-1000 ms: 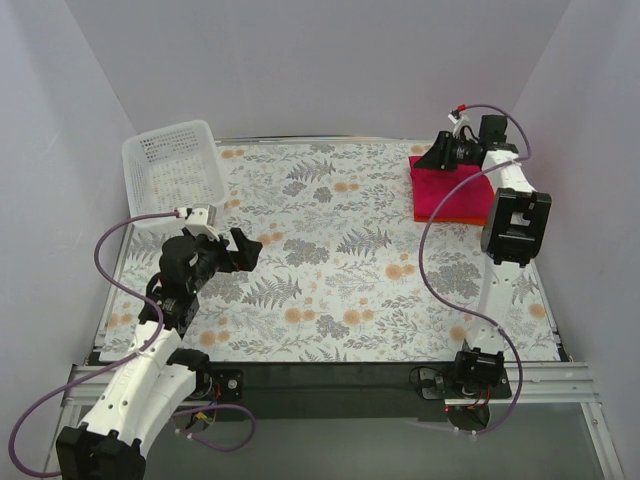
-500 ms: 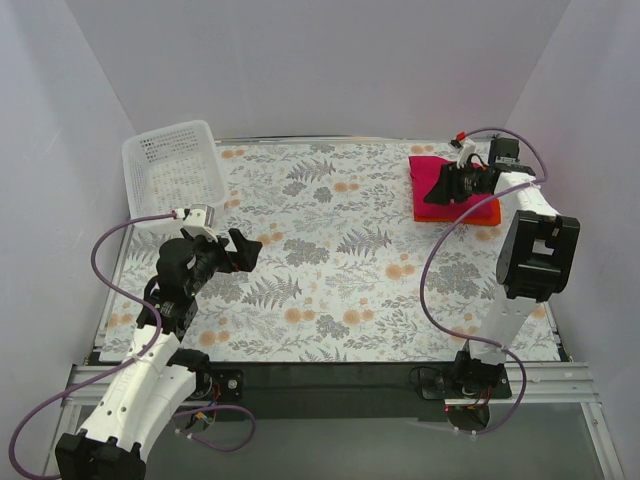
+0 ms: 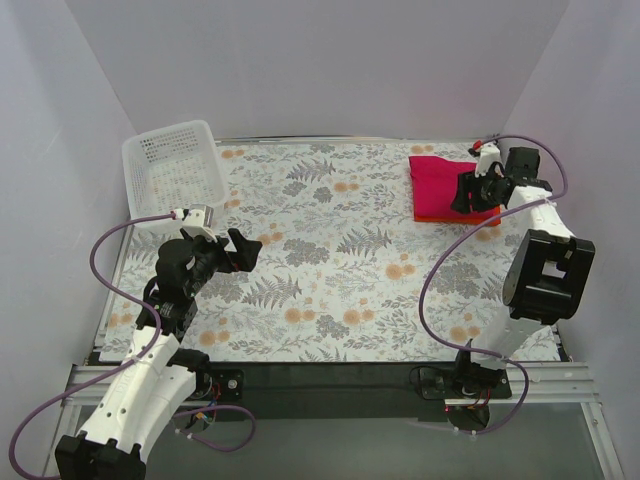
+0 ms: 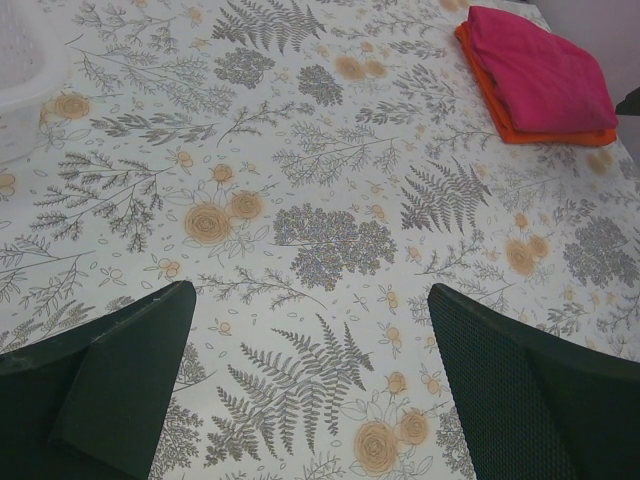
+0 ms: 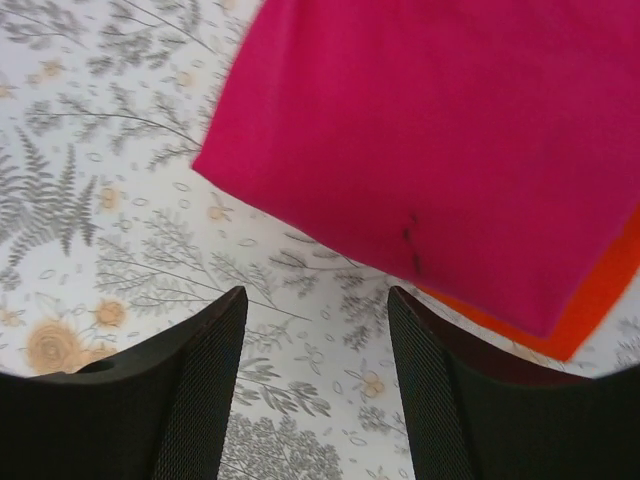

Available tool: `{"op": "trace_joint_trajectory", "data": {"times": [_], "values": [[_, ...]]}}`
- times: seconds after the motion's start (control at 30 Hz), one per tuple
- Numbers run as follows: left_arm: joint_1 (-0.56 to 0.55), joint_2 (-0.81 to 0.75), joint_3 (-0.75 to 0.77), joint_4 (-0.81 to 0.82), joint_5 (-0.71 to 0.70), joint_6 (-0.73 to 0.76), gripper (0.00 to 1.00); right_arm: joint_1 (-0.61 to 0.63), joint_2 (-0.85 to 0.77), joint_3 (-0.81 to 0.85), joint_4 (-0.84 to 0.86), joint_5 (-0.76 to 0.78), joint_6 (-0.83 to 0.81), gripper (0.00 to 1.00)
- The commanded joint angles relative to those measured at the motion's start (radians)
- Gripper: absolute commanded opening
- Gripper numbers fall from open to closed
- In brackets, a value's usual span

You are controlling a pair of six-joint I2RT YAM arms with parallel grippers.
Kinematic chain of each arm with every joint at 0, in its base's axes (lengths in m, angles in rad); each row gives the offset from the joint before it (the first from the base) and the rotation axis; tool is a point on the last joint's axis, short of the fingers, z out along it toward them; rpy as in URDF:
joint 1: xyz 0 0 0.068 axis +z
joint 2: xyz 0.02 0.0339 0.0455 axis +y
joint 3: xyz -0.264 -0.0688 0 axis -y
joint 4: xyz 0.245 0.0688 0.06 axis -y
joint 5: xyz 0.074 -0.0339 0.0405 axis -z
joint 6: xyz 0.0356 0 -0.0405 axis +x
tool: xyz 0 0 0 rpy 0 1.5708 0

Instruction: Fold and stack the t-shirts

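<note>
at the far left corner of the table [image 3: 330,262] a white perforated basket [image 3: 172,165] stands upright. just in front of it, near the left edge, the left tool [image 3: 240,250] hovers above the flowered table cover with its jaws spread wide and nothing between them.

the middle of the table holds nothing of the task.

at the far right corner lie both shirts, each folded to a rectangle. the magenta t-shirt [image 3: 437,183] sits on top of the orange t-shirt [image 5: 600,295], which shows only as a thin strip along the near and side edges. the right tool [image 5: 316,300] hangs just beside the stack's near right edge. its jaws are parted and grip nothing, with bare table cover visible between them.

the folding and stacking look done or nearly so.

the shirts seem light, soft and limp. lifted by a single layer, a fold would likely sag and fall open. a safer hold would pinch all layers together at a folded edge. the top shirt may slide on the lower one if nudged sideways.
</note>
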Motion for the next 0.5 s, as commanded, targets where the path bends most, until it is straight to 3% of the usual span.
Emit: {"op": "trace_joint_trajectory", "data": {"times": [0.0, 0.27, 0.47], "values": [[0.004, -0.013, 0.001, 0.016, 0.008, -0.001, 0.96, -0.026, -0.057, -0.022, 0.085, 0.156, 0.023, 0.56], [0.004, -0.007, 0.0, 0.018, 0.014, -0.001, 0.96, -0.06, -0.112, -0.082, 0.119, 0.291, 0.054, 0.6], [0.004, -0.006, 0.001, 0.018, 0.012, -0.001, 0.96, -0.084, -0.159, -0.137, 0.122, 0.303, 0.046, 0.63]]}}
